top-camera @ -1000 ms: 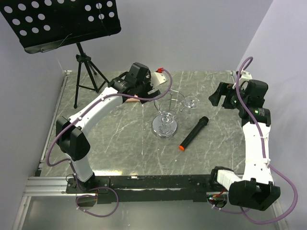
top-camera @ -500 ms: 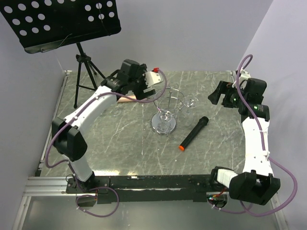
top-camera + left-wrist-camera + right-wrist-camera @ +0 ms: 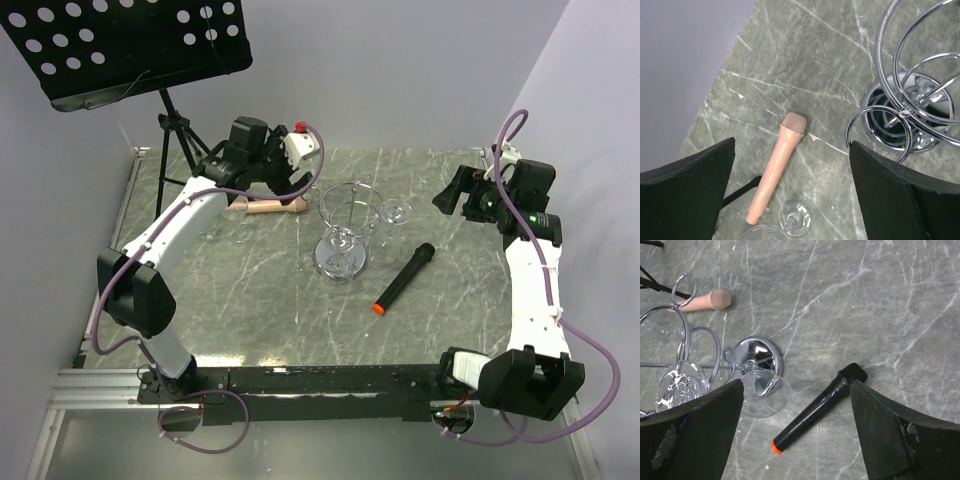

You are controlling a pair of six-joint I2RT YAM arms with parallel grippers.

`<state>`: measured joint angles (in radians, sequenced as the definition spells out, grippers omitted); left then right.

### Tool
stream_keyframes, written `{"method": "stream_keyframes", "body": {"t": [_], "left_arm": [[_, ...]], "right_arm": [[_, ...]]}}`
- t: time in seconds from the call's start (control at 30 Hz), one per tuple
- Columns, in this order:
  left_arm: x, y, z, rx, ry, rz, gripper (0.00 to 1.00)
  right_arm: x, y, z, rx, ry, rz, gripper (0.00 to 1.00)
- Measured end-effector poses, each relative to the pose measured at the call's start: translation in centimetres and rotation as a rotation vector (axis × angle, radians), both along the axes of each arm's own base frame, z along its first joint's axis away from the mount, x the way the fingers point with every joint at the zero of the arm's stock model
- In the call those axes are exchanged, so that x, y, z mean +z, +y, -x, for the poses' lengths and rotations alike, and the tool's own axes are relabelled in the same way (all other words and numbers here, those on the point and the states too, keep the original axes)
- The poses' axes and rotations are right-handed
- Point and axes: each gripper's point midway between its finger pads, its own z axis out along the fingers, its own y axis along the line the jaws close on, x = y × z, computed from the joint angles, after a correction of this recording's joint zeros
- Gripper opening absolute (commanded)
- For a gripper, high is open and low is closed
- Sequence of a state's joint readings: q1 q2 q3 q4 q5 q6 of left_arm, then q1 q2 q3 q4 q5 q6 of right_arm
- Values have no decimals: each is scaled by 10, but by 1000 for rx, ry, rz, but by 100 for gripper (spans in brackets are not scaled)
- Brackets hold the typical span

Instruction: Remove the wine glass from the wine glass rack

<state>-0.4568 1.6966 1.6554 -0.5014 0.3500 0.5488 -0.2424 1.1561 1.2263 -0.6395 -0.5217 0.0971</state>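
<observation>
Left claw point(image 3: 792, 197), right claw point(image 3: 795, 437) wide. Wine glass point(image 3: 397, 212) on wine glass rack point(image 3: 341, 264); black microphone point(image 3: 404, 277), pink microphone point(image 3: 272, 206) flanking.

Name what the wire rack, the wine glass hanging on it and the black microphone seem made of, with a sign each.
The wine glass rack: probably chromed metal; mirror-bright wire and disc base. The wine glass: clear glass, possibly plastic; the marbled table shows through it. The black microphone: matt casing, plastic or painted metal, unclear which; orange end cap.
</observation>
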Motion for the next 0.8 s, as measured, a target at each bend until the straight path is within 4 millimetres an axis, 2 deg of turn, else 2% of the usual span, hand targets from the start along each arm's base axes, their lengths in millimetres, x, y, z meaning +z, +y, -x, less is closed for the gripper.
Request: {"method": "stream_keyframes", "body": {"t": [0.1,0.23,0.37,0.53,0.6,0.8], "left_arm": [[-2,6,-3,38,16,24,100],[4,29,-5,94,3,39,100],[20,43,8,91,21,120,100],[54,31,37,63,52,312,100],[60,33,54,72,55,376,100],[51,49,123,70,50,500,98]], "right_arm": [[0,0,0,-1,1,-2,92],[0,1,0,-3,3,-10,92],[0,2,0,-3,4,-19,92],[1,2,-1,2,5,-25,92],[2,2,-2,3,6,-25,92],[4,2,-2,4,3,-26,91]]}}
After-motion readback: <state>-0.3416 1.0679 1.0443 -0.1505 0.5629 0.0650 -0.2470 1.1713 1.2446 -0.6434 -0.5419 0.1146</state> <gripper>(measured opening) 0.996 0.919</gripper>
